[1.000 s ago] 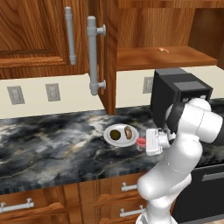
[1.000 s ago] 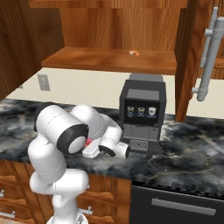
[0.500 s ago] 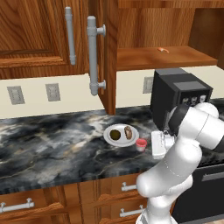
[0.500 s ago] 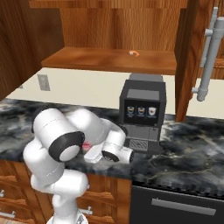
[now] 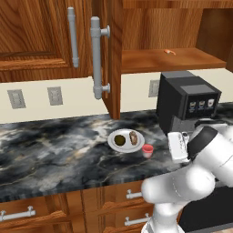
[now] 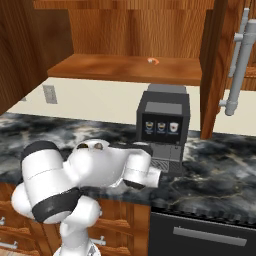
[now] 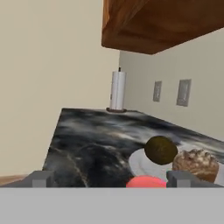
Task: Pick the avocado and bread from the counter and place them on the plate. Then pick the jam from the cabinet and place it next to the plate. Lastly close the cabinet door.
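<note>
Avocado (image 5: pixel 119 139) and bread (image 5: pixel 133 137) sit on the plate (image 5: pixel 113 144) on the bench (image 5: pixel 54 145); jam (image 5: pixel 147 150) stands just right of the plate, red lid up. Gripper (image 7: pixel 105 179) spread wide, holding nothing, low and to the right of the jar. Step in hand, by judgement: back clear without nudging the jar, rise, then reach the cabinet door (image 5: pixel 113 59) at its grey handle (image 5: pixel 96 59) and swing it shut across the shelf opening.

The gripper (image 7: pixel 104 178) has let go of the jam (image 5: pixel 147 150) (beside the plate (image 5: pixel 112 143)) and drawn back.
</note>
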Available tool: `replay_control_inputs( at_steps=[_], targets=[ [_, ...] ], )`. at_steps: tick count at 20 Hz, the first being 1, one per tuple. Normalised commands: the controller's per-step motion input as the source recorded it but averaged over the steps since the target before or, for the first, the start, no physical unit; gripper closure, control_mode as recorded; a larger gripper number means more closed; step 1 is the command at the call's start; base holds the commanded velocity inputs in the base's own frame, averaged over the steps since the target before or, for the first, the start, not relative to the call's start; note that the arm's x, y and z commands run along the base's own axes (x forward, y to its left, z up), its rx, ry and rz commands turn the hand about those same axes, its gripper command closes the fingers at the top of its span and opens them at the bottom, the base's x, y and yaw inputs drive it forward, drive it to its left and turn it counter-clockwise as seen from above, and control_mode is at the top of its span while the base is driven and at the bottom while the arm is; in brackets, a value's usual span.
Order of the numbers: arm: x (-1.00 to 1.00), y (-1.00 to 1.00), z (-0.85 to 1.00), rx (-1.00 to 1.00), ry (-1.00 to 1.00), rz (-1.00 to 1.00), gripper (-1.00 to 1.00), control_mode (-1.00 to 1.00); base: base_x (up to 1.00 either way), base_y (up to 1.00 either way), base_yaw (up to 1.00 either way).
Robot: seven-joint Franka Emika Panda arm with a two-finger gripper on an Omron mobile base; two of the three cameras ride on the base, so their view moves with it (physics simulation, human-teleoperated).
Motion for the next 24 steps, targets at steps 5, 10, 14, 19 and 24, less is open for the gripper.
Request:
replay_control_inputs(
  at_steps=[5,10,14,19,24],
  targets=[
    [-0.60,-0.02,0.79,-0.02,0.00,0.00,-1.00,-1.00,0.00,0.00,0.00],
    [-0.81,0.00,0.89,0.00,-0.01,-0.01,-1.00,-1.00,0.00,0.00,0.00],
    [-0.80,0.00,0.90,0.00,-0.09,-0.04,-1.00,-1.00,0.00,0.00,0.00],
    [-0.68,-0.12,0.58,0.00,-0.10,-0.08,-1.00,-1.00,0.00,0.00,0.00],
    [-0.28,-0.50,0.52,0.00,-0.04,-0.01,-1.00,-1.00,0.00,0.00,0.00]
  ],
)
